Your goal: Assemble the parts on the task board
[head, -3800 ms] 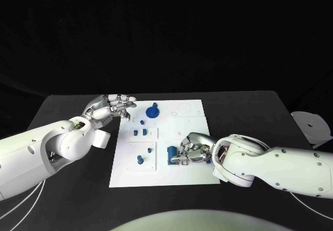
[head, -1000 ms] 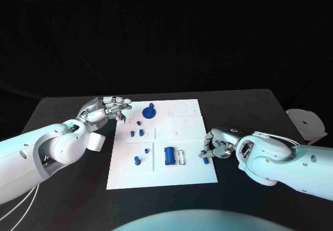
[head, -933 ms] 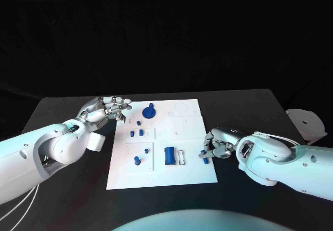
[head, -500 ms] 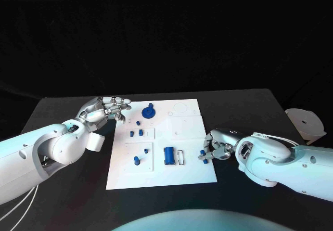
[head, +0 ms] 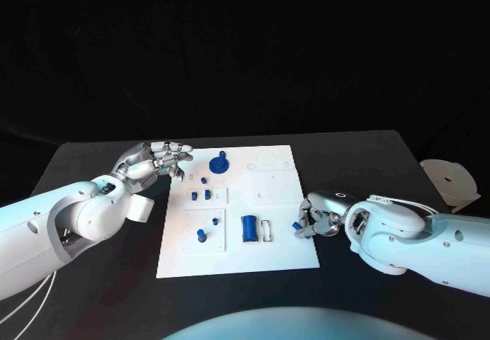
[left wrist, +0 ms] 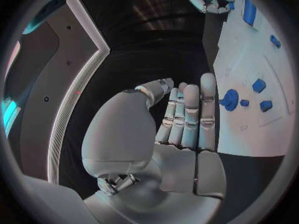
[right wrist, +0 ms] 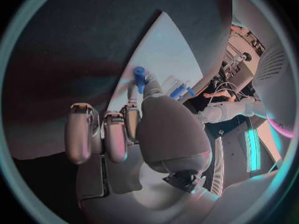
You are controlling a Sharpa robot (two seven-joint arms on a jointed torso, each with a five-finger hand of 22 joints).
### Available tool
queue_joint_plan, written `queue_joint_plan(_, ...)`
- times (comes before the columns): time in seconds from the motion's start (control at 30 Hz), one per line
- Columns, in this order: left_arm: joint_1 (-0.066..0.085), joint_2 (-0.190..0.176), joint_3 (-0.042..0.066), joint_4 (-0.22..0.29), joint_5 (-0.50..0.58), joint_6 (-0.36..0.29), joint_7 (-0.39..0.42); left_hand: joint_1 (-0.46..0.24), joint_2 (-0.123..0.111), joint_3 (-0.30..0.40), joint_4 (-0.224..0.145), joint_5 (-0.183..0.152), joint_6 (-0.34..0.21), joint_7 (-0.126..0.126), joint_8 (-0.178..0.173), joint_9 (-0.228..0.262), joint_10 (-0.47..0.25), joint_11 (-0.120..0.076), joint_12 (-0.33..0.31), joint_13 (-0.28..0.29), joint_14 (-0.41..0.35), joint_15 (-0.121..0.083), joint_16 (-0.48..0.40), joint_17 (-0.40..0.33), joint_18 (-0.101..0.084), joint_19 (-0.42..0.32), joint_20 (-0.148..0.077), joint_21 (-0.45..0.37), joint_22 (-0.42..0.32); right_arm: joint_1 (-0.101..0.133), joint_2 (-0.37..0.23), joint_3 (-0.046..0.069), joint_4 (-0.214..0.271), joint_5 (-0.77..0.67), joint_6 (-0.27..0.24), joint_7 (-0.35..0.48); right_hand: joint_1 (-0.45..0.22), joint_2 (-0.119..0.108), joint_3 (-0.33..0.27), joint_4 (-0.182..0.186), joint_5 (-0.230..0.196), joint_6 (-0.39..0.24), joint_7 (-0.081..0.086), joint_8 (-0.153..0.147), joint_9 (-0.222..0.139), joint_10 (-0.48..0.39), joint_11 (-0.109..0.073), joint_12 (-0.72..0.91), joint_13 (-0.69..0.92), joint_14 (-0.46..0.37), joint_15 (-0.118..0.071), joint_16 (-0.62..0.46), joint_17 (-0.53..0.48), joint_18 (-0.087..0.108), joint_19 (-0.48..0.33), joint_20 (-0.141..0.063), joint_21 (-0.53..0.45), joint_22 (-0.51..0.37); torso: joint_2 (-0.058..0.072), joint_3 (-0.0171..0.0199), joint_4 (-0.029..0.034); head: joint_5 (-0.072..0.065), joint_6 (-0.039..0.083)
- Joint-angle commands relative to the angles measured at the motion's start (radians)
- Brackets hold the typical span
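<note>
The white task board (head: 275, 251) lies in the middle of the table. On it are a round blue knob (head: 219, 165), a blue cylinder (head: 248, 227) and several small blue pieces. My right hand (head: 318, 219) hovers at the board's right edge and pinches a small blue peg (head: 298, 227) between thumb and finger. The right wrist view shows that peg (right wrist: 139, 77) sticking out past the fingers over the board (right wrist: 156, 50). My left hand (head: 158, 159) hangs by the board's far left corner, fingers stretched side by side (left wrist: 190, 114), holding nothing.
A white round object (head: 452, 183) sits at the table's right edge. Black table surface lies free on both sides of the board. The left wrist view shows the knob (left wrist: 230, 99) on the board just beyond the left fingers.
Since 3.8 s ago my right hand has moved from over the blue cylinder to the board's right edge, with a small blue peg. In the last second it barely shifts. The left hand stays put.
</note>
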Motion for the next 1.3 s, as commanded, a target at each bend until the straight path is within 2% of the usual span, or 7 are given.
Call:
queue_joint_plan(0.03,0.000,0.001,0.001,0.003,-0.003,0.017,0.003,-0.003,0.004,0.002,0.002,0.006,-0.005,0.001,0.006,0.001,-0.009,-0.002,0.006,0.001,-0.006,0.003,-0.005,-0.001,0.015,0.008,0.003,0.002,0.000,-0.012,0.005,-0.009,-0.003,-0.016,0.069,-0.018,0.073,0.035,0.035,-0.010,-0.021,0.009,-0.006,-0.014,-0.010,0.001,-0.011,-0.003,-0.091,0.079,-0.011,-0.005,0.137,-0.001,0.016,-0.008,-0.001,0.183,0.000,-0.0002,-0.0012,0.000,0.000)
queue_joint_plan(0.2,0.000,0.001,0.001,0.003,-0.003,0.017,0.003,-0.003,0.004,0.002,0.002,0.006,-0.005,0.001,0.006,0.001,-0.009,-0.002,0.006,0.001,-0.006,0.003,-0.005,-0.001,0.015,0.008,0.003,0.002,0.000,-0.013,0.009,-0.009,-0.002,-0.017,0.038,-0.016,0.175,0.055,0.162,-0.041,-0.035,0.003,-0.008,-0.035,-0.021,-0.002,-0.016,-0.008,-0.091,0.079,-0.018,-0.004,0.140,-0.001,0.017,-0.017,-0.001,0.186,0.000,0.0002,0.0001,0.000,0.000)
queue_joint_plan(0.3,0.000,0.001,0.001,0.002,-0.003,0.017,0.003,-0.003,0.004,0.002,0.002,0.006,-0.005,0.001,0.006,0.001,-0.009,-0.002,0.006,0.001,-0.006,0.003,-0.005,-0.001,0.015,0.008,0.003,0.002,0.000,-0.013,0.012,-0.009,-0.001,-0.014,0.017,-0.013,0.166,0.026,0.289,-0.033,-0.026,-0.010,0.003,-0.034,-0.013,-0.001,-0.013,-0.012,-0.091,0.079,-0.009,-0.005,0.141,-0.002,0.018,-0.013,-0.001,0.188,0.000,0.0004,0.0007,0.000,0.001)
queue_joint_plan(0.33,0.000,0.001,0.001,0.002,-0.003,0.017,0.003,-0.004,0.004,0.002,0.002,0.006,-0.005,0.001,0.008,0.002,-0.010,-0.002,0.007,0.001,-0.006,0.003,-0.005,-0.001,0.015,0.008,0.003,0.002,0.000,-0.013,0.013,-0.009,-0.001,-0.011,0.011,-0.011,0.116,-0.041,0.448,-0.017,-0.030,-0.009,0.014,-0.022,0.002,0.001,-0.009,-0.014,-0.091,0.080,0.000,-0.004,0.143,-0.002,0.018,-0.009,-0.001,0.190,0.000,0.0003,0.0007,0.000,0.001)
queue_joint_plan(0.43,0.000,0.001,0.001,0.002,-0.003,0.017,0.003,-0.004,0.004,0.002,0.002,0.006,-0.005,0.001,0.008,0.002,-0.010,-0.002,0.007,0.001,-0.006,0.003,-0.005,-0.001,0.015,0.008,0.003,0.002,0.000,-0.013,0.015,-0.009,0.003,0.001,-0.013,-0.006,0.019,-0.115,0.673,-0.044,-0.029,-0.015,0.008,-0.003,0.027,0.006,-0.006,-0.012,-0.088,0.080,-0.005,-0.005,0.143,-0.002,0.020,-0.006,-0.002,0.194,0.000,0.0000,0.0003,0.001,0.002)
queue_joint_plan(0.57,0.000,0.001,0.000,0.002,-0.004,0.017,0.002,-0.004,0.004,0.002,0.002,0.006,-0.005,0.001,0.008,0.002,-0.010,-0.002,0.007,0.001,-0.006,0.003,-0.005,-0.001,0.015,0.008,0.003,0.002,0.000,-0.012,0.015,-0.009,0.012,0.034,-0.051,0.007,-0.106,-0.156,0.831,-0.125,-0.028,-0.024,0.008,0.022,0.060,0.011,-0.003,-0.010,-0.085,0.080,-0.004,-0.005,0.145,-0.002,0.021,-0.005,-0.004,0.197,0.000,0.0000,-0.0002,0.003,0.002)
queue_joint_plan(1.3,0.000,0.003,0.000,0.005,-0.005,0.022,-0.005,-0.003,0.004,0.003,0.001,0.006,-0.006,0.001,0.009,0.002,-0.011,-0.002,0.008,0.002,-0.006,0.003,-0.005,0.000,0.015,0.009,0.003,0.002,0.000,0.004,0.101,-0.008,0.008,0.218,-0.146,0.059,-0.224,-0.173,0.868,-0.182,-0.018,-0.029,0.002,0.038,0.083,0.011,-0.006,-0.012,-0.084,0.080,-0.006,-0.006,0.142,0.000,0.018,-0.005,-0.019,0.196,0.000,-0.0011,0.0008,0.003,0.003)
